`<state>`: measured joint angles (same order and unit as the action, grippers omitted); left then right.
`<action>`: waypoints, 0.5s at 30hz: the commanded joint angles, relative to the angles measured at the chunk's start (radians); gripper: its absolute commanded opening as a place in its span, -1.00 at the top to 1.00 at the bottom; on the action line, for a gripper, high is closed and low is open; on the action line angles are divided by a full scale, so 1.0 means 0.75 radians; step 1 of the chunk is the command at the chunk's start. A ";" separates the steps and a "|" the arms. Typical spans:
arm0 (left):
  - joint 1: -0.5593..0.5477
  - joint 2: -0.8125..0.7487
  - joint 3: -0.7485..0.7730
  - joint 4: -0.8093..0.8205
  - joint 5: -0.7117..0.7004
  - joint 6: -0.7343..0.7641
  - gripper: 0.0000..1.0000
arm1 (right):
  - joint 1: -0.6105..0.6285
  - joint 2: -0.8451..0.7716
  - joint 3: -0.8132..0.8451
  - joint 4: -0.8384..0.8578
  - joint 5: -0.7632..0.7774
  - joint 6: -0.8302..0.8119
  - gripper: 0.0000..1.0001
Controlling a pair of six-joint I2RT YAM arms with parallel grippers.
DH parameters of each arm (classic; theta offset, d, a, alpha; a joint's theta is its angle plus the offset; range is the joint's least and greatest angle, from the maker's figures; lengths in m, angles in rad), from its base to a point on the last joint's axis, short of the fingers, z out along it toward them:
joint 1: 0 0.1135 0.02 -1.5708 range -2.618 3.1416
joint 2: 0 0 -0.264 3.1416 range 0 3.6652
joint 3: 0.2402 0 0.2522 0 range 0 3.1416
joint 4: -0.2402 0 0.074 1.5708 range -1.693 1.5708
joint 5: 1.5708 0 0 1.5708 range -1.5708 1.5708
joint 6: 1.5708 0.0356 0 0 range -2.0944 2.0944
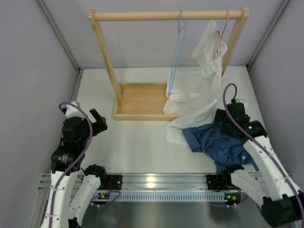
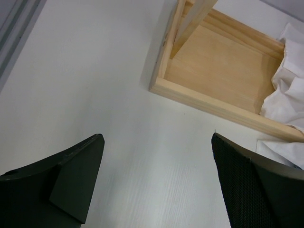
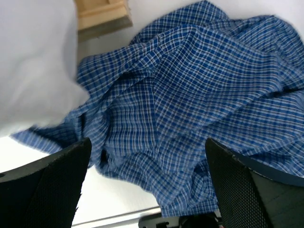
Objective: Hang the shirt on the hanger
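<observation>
The dark blue checked shirt (image 1: 216,145) lies crumpled on the table at the right, partly on top of the white shirt's hem. It fills the right wrist view (image 3: 199,95). The light blue wire hanger (image 1: 178,47) hangs by its hook from the wooden rail (image 1: 166,15), empty. My right gripper (image 1: 219,124) is open just above the shirt, its fingers (image 3: 52,185) apart and holding nothing (image 3: 147,147). My left gripper (image 1: 97,121) is open and empty over bare table (image 2: 156,142) at the left, far from the shirt.
A white shirt (image 1: 199,90) hangs on a pink hanger (image 1: 222,28) at the rail's right end and drapes onto the table. The wooden rack stands on a tray base (image 1: 137,115) at the back centre, also in the left wrist view (image 2: 209,102). Grey walls enclose the table.
</observation>
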<state>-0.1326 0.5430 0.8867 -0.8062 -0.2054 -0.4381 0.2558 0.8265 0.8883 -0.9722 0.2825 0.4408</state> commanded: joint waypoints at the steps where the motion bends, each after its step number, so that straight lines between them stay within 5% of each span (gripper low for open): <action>1: -0.001 -0.055 -0.008 0.103 0.012 -0.019 -0.97 | 0.035 0.145 -0.094 0.187 0.092 0.093 -0.99; 9: -0.001 -0.096 -0.019 0.112 0.022 -0.021 -0.97 | 0.197 0.440 -0.311 0.455 0.041 0.220 -0.93; 12: -0.001 -0.104 -0.019 0.112 0.020 -0.019 -0.97 | 0.256 0.489 -0.346 0.484 0.012 0.253 -0.17; 13: -0.001 -0.110 -0.021 0.112 0.020 -0.019 -0.96 | 0.278 0.467 -0.348 0.480 0.052 0.285 0.46; 15: -0.001 -0.121 -0.021 0.112 0.020 -0.019 -0.96 | 0.350 0.312 -0.350 0.421 0.104 0.322 1.00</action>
<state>-0.1326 0.4721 0.8734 -0.7731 -0.1978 -0.4442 0.4469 1.1740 0.6182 -0.7002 0.3244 0.6033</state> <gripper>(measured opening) 0.983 0.104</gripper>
